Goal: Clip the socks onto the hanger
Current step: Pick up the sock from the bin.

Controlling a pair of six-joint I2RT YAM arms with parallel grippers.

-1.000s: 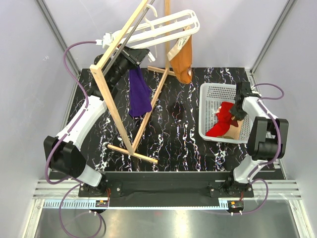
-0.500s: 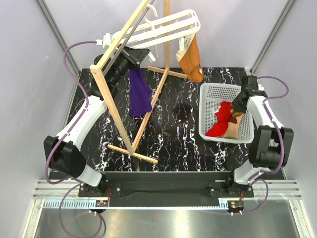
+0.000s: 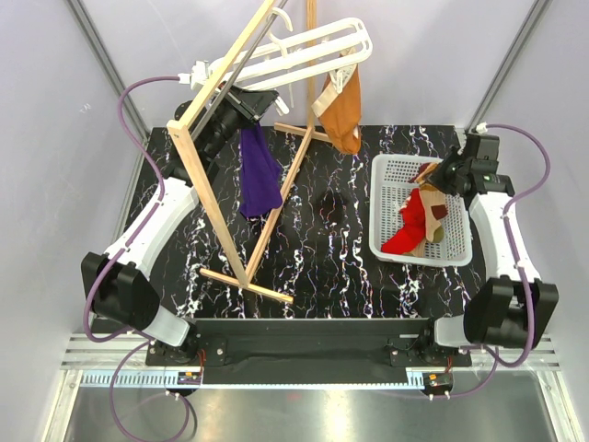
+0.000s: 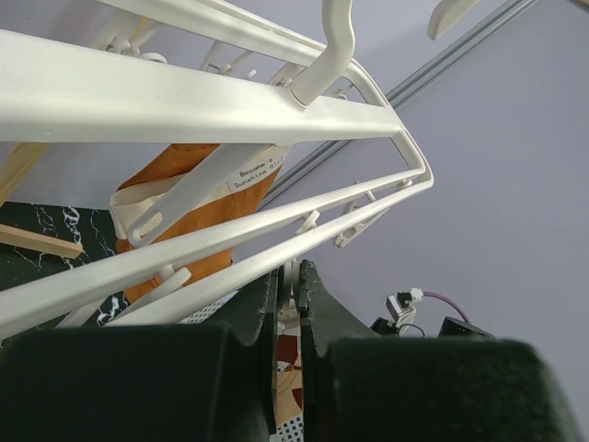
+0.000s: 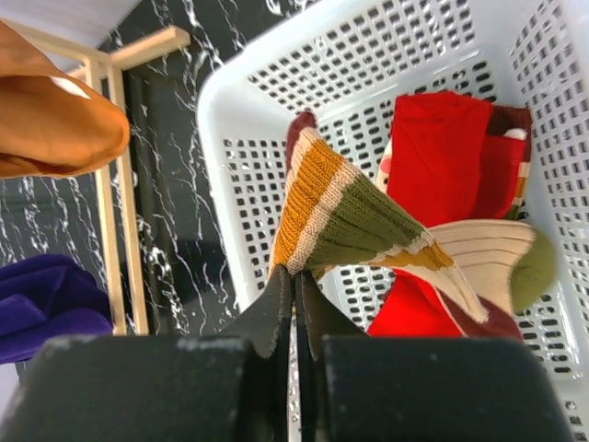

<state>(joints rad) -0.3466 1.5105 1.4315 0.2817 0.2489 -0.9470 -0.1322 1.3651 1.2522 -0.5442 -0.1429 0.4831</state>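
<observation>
Two grippers: right gripper (image 5: 294, 290), wider a second ago, now pinches one striped sock (image 5: 345, 207) over basket (image 3: 398, 162), frame right; left gripper (image 4: 293, 281) clamped on hanger (image 4: 184, 101); one red sock (image 5: 437, 152) inside.

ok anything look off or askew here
The hanger looks tilted by the wooden stand rather than hanging level, an orange sock dangling from its right end. In the basket the socks lie in a jumbled heap, one striped sock pinched in the right gripper's jaws.
</observation>
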